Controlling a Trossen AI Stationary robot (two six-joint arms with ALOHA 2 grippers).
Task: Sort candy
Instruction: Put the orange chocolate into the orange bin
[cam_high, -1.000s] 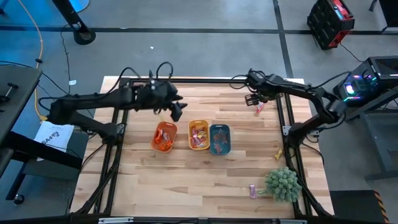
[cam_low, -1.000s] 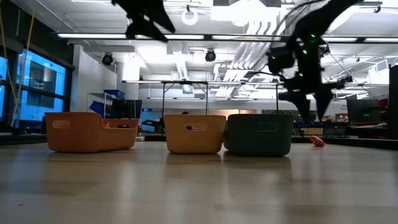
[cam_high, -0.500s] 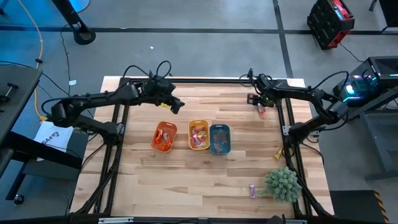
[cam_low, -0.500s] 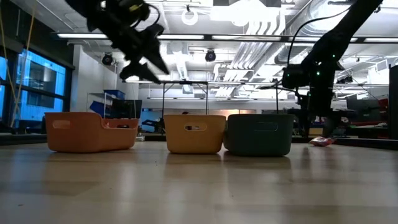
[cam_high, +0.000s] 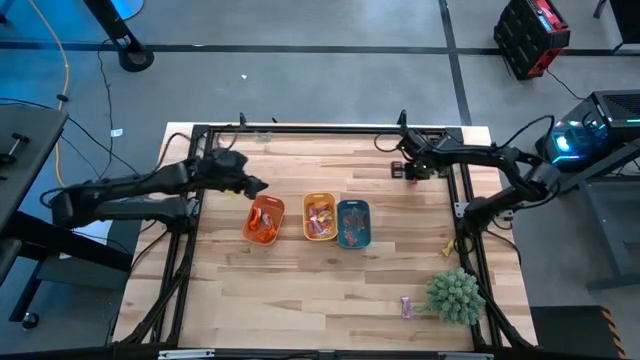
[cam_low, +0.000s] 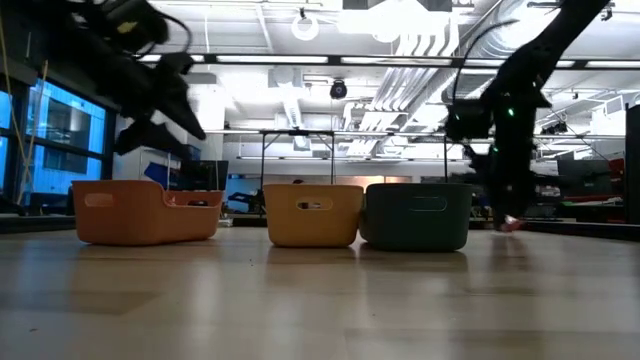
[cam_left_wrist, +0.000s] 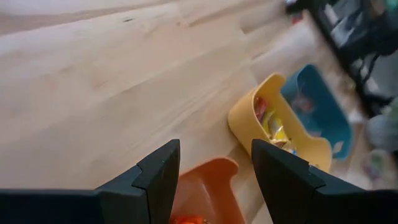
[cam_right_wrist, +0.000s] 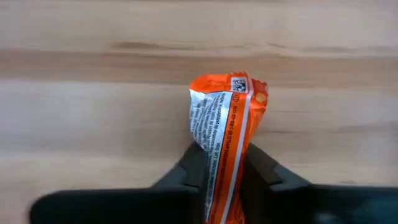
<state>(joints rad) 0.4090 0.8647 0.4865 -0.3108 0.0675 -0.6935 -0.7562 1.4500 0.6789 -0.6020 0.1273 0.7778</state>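
Candy in an orange crinkled wrapper with white printed panel (cam_right_wrist: 225, 134) sat pinched between the right gripper's (cam_right_wrist: 225, 163) jaws, closed tight on its lower half, upper end sticking out above pale wood-plank surface (cam_right_wrist: 93, 56). Seen that clearly only from the right wrist; from above, merely the right gripper (cam_high: 412, 168) low over the far right of the surface (cam_high: 300, 290), a small red bit of wrapper showing at its tip. From table height, a reddish scrap (cam_low: 510, 224) showed at the same gripper's tip, just above or on the wood; contact could not be told.

Left gripper (cam_high: 252, 186) hung beyond the orange oblong plastic tray (cam_high: 264, 219), jaws about half open and holding nothing, as the left wrist view showed: two dark fingers (cam_left_wrist: 155, 177) apart, the orange tray (cam_left_wrist: 205, 193) between them and a bit of orange candy at its floor. Same view caught the yellow oblong tray (cam_left_wrist: 283, 134) with red and yellow wrapped sweets inside, and the teal oblong tray (cam_left_wrist: 314, 102) beyond.

From overhead, three trays in a row mid-surface, yellow (cam_high: 319, 217) and teal (cam_high: 353, 222) touching, each holding sweets. Level view showed only tray walls, contents hidden. Also only overhead: a pink-purple wrapped sweet (cam_high: 407, 306) just beside the spiky green plant ball (cam_high: 455, 295), and a small yellow sweet (cam_high: 448, 247) near the right edge.
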